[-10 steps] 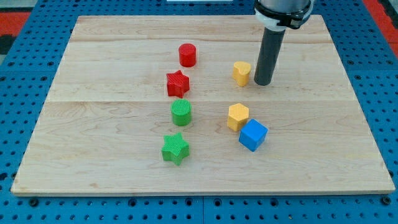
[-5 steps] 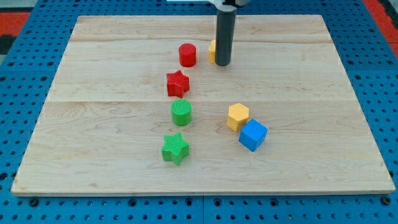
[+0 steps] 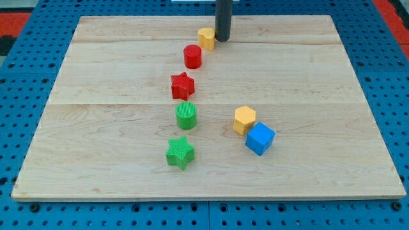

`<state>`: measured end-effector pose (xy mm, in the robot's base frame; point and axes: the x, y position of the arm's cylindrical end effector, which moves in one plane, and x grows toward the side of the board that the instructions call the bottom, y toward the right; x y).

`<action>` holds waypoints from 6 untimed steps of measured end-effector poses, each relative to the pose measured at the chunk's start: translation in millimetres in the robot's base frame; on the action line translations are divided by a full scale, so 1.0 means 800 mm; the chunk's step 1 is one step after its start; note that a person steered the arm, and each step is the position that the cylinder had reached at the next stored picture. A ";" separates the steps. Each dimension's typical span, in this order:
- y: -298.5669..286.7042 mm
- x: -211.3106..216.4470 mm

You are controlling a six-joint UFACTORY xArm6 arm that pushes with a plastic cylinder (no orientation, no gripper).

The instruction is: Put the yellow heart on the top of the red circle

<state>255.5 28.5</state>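
The yellow heart (image 3: 206,38) lies near the view's top, just up and right of the red circle (image 3: 192,56), close to it but slightly apart. My tip (image 3: 222,38) stands right against the heart's right side. The rod rises out of the view's top edge.
A red star (image 3: 183,85), a green circle (image 3: 186,115) and a green star (image 3: 179,153) form a column below the red circle. A yellow hexagon (image 3: 244,119) and a blue cube (image 3: 259,138) sit touching at the lower right. The wooden board (image 3: 96,160) lies on a blue pegboard.
My tip has moved up and to the left, pushing the yellow heart from the board's middle right to a spot just above and right of the red circle.
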 end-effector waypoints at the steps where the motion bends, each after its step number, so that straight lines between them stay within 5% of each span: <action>1: -0.008 -0.008; 4: -0.033 -0.018; 5: 0.038 -0.018; 6: 0.152 0.059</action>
